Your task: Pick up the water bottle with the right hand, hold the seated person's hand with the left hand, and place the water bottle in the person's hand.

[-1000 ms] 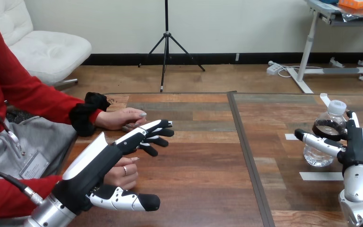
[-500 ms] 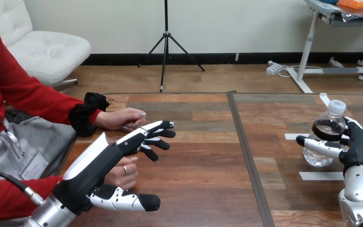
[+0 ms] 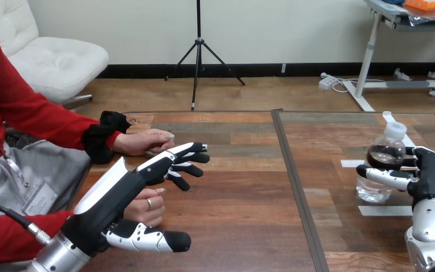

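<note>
A clear water bottle (image 3: pixel 380 164) with a white cap and a dark band stands at the table's right, leaning a little to the right. My right hand (image 3: pixel 429 182) is shut on it: the thumb lies across its front and the fingers curl behind it. My left hand (image 3: pixel 126 190) hovers open at the left, fingers stretched forward and thumb out low. Under it lies the person's hand (image 3: pixel 147 207), curled loosely; my fingers are not round it. The person's other hand (image 3: pixel 146 141) rests loosely curled on the table just beyond my fingertips.
White tape strips (image 3: pixel 384 211) mark the wooden table (image 3: pixel 243 226) near the bottle. A dark seam (image 3: pixel 293 181) runs down the table's middle. The person's red-sleeved arms come in at the left edge.
My right hand's fingers have closed round the bottle, which has shifted slightly left. The left hand and the person's hands have hardly moved.
</note>
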Motion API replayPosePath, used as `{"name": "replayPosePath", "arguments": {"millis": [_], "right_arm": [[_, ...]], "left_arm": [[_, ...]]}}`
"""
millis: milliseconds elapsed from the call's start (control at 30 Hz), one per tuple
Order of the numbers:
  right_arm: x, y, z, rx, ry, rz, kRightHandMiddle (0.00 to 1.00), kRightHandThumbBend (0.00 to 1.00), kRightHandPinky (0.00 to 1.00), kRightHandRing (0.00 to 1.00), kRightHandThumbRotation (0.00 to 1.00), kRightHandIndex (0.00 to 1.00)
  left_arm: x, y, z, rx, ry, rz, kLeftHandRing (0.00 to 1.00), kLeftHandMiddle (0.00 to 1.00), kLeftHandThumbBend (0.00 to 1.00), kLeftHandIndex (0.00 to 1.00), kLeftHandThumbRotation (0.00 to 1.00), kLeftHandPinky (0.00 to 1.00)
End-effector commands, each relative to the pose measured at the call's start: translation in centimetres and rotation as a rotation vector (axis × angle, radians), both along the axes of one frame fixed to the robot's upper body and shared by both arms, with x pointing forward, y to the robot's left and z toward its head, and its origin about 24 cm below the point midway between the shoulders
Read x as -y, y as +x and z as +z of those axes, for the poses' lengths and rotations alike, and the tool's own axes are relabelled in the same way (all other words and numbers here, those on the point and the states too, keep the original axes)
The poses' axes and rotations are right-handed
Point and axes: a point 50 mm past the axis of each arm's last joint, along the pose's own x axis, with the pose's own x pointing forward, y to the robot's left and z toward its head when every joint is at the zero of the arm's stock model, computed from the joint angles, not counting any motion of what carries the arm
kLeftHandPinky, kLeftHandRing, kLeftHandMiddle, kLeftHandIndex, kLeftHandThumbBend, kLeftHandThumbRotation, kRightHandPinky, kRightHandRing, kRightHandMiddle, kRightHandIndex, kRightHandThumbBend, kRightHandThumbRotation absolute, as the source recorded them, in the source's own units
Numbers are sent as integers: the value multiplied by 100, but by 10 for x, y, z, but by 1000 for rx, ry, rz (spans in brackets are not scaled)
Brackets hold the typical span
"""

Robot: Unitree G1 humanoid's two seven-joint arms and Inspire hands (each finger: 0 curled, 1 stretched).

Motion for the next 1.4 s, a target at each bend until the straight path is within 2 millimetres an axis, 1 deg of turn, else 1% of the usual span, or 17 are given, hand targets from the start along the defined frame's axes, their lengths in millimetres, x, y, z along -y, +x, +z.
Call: {"name": "replayPosePath", "arguments": {"millis": [0,267,1367], "right_arm": [[-14,25,26,97,1,40,61,99,51,57,0,61],[-14,24,26,95,-10,36,60,98,51,57,0,60],[-11,23,25,101,17,16,57,90,46,53,0,56]], "left_arm": [[2,6,17,73,-42,-1,75,83,100,88,68,63],[4,4,17,52,-85,-19,75,82,100,87,66,61],[3,0,19,51,-117,-14,74,81,100,84,68,63]]}}
